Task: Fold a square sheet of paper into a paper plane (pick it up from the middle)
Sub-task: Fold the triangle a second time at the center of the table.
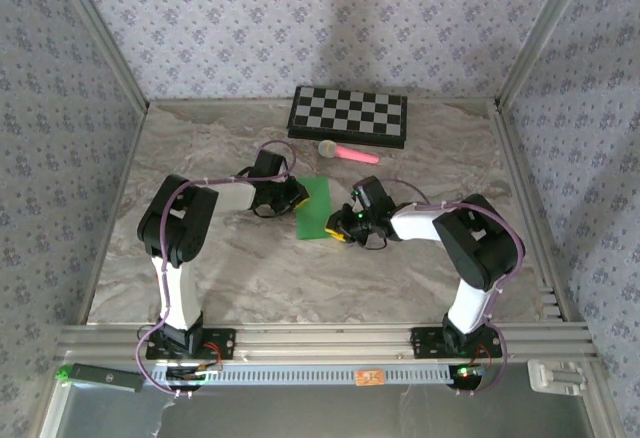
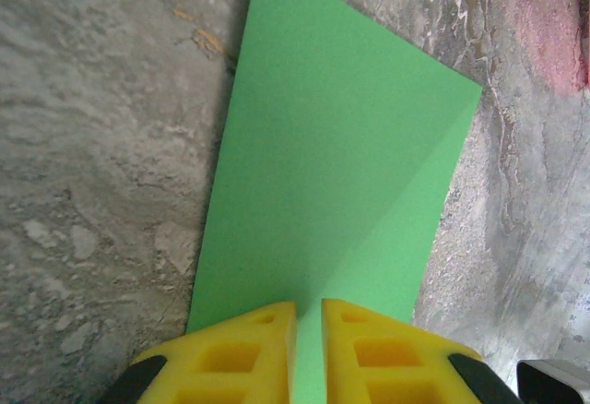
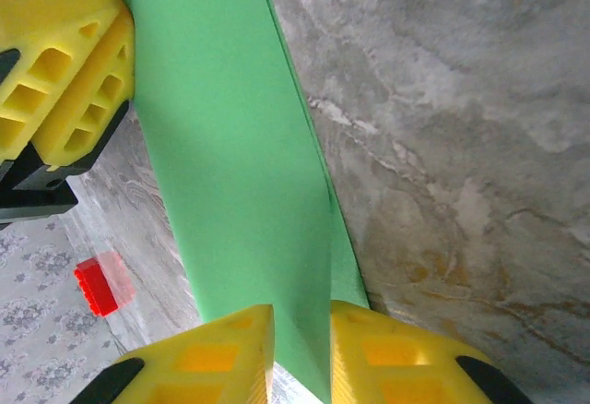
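Here, the square sheet of paper sits mid-table, seemingly folded once into a narrow strip; your left gripper is slightly open over its left edge; your right gripper straddles its near right corner, grip unclear; most folds likely remain.
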{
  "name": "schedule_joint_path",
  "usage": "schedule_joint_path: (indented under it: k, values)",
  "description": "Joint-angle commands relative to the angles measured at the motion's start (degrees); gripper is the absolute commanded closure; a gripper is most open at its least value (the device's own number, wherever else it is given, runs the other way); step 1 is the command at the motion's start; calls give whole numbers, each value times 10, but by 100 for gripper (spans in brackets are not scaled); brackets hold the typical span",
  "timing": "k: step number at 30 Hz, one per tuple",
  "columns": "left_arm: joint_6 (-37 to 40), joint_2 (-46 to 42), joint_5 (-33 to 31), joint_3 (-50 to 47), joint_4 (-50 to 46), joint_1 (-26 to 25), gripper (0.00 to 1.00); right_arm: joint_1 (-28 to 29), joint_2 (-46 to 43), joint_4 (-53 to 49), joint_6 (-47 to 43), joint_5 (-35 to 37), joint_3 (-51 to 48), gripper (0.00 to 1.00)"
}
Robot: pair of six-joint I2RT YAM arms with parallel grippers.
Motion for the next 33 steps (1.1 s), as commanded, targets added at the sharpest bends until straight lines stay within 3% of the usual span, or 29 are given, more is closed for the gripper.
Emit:
schedule_joint_path:
  k: [1, 13, 18, 22, 33]
  values:
    - [5, 1, -12, -14, -31, -1, 84, -4, -14, 10, 11, 11, -12, 79]
    - [54, -14, 25, 16, -29, -6, 83, -9, -21, -12, 0, 7, -6, 96]
    - [101, -43, 50, 43, -38, 4, 74, -10, -43, -85, -34, 17, 8, 99]
    - [140, -44, 41, 61, -69, 9, 73, -11, -61, -135, -60, 20, 15, 99]
    - [140, 8, 48, 59, -83, 16, 84, -4, -54, -161, -93, 16, 59, 100]
